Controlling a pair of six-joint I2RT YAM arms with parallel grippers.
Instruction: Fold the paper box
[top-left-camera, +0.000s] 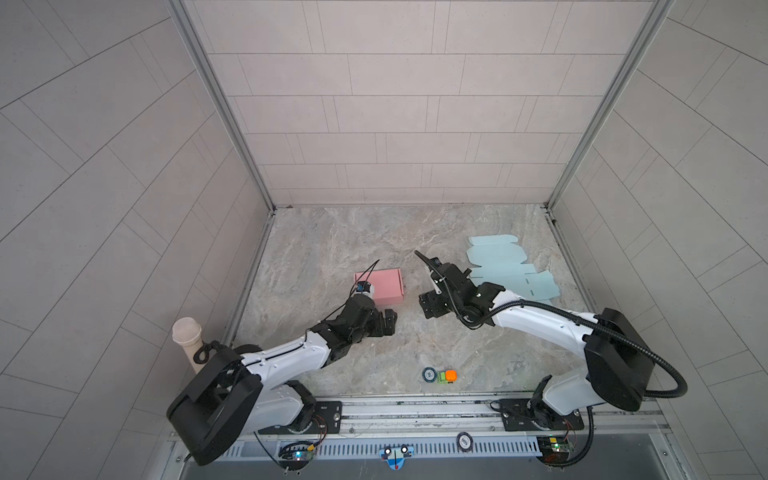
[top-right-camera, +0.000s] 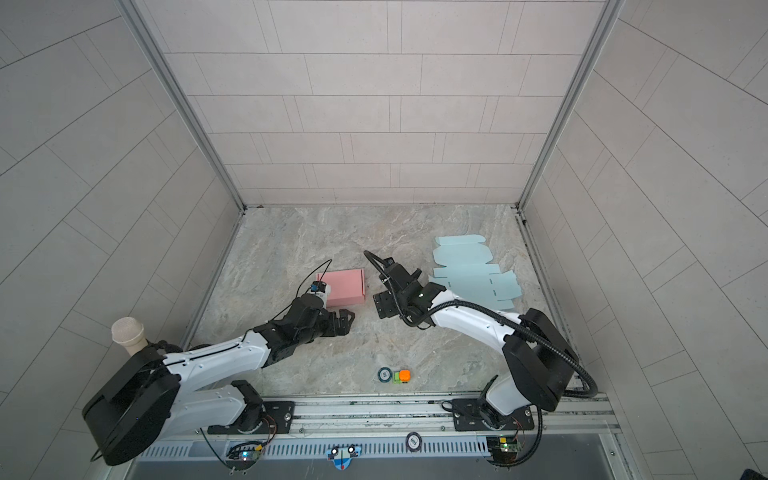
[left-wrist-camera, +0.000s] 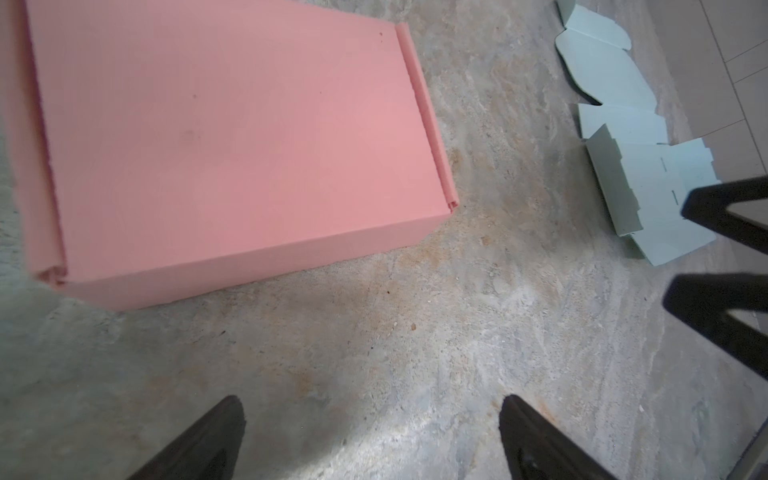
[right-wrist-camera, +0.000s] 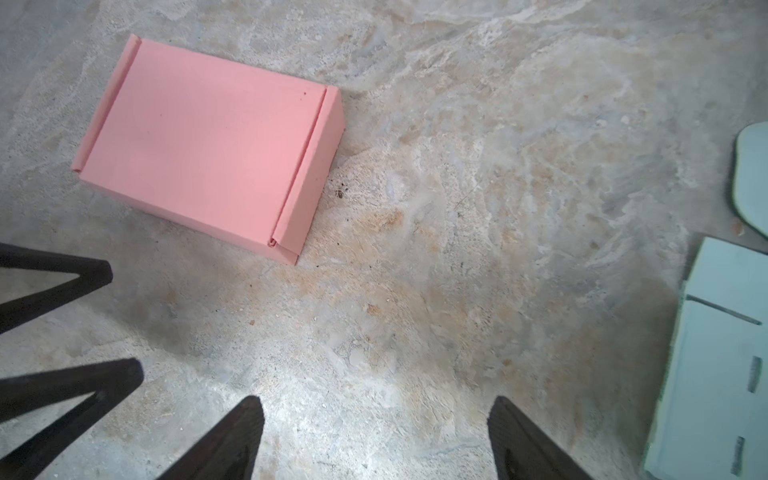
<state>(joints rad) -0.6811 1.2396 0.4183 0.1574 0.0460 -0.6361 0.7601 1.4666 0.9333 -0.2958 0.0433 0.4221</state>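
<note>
On the marble tabletop, left of centre, sits the pink paper box – flat on its base, touching neither gripper. It lies just behind the left gripper, whose fingers are spread wide over bare table with nothing between them. The right gripper hangs off the box's right end, clearly apart from it, its fingers also spread and empty in the right wrist view. The two grippers point toward each other. The box looks fully closed: a low rectangular block with a smooth lid and a folded, doubled wall along each short end. A light blue unfolded box blank lies flat – well to the right.
</note>
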